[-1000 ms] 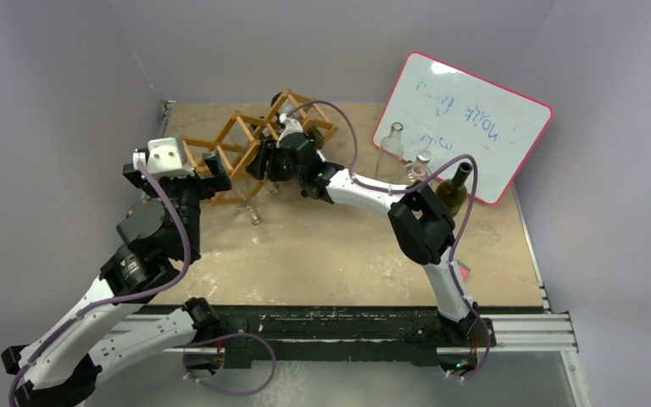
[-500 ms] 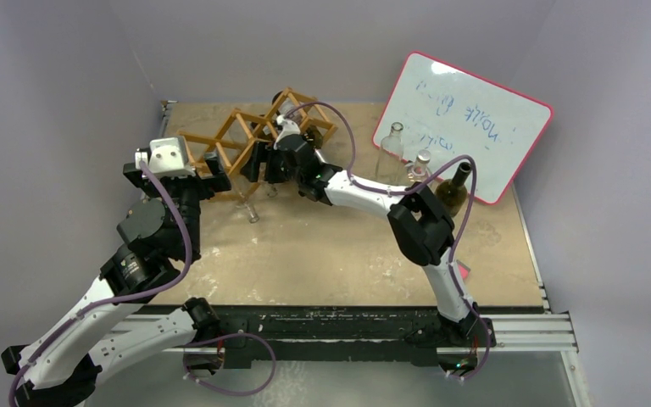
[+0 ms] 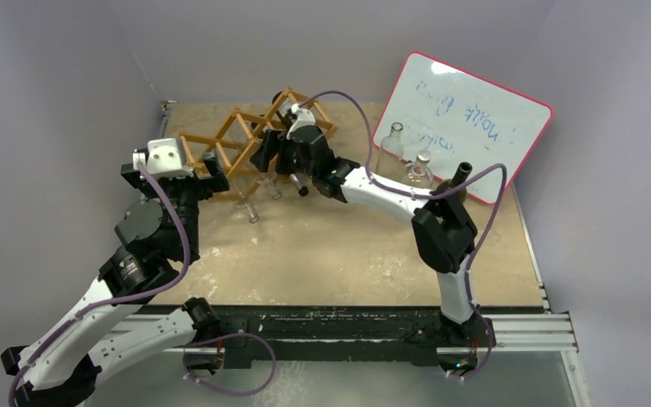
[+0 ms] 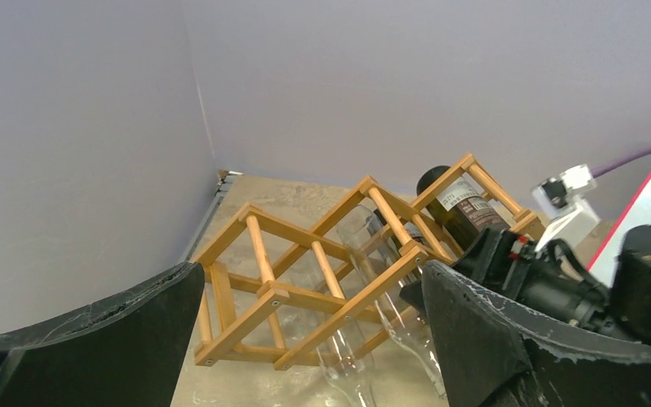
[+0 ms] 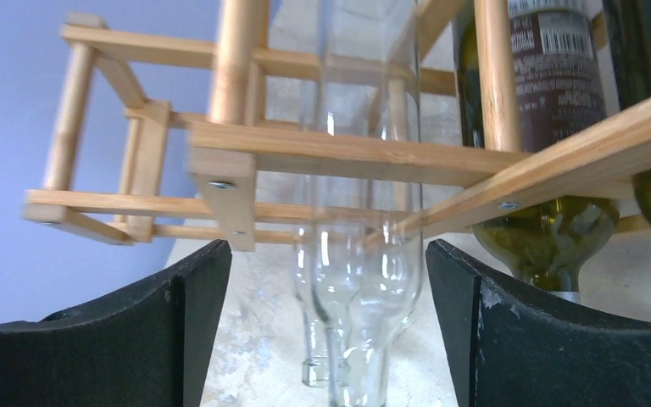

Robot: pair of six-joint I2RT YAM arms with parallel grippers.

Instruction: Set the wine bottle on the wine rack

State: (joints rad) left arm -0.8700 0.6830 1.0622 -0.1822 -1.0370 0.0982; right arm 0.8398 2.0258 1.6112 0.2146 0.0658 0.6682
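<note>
Left gripper (image 4: 309, 271) spread, empty, facing wine rack (image 4: 258, 253) upper centre-left of top view, right gripper (image 5: 326, 246) released, fingers clear of clear wine bottle (image 5: 364, 280) lodged in rack cell, dark bottle (image 4: 462, 208) alongside, whiteboard (image 3: 466, 123) upper right.

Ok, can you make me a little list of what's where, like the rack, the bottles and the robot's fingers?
rack: wine rack, back left of the table
in the rack: clear bottles and a dark bottle with a label
left fingers: open, facing the rack
right fingers: open, in front of the clear bottles
waiting: standing bottles by the whiteboard
</note>
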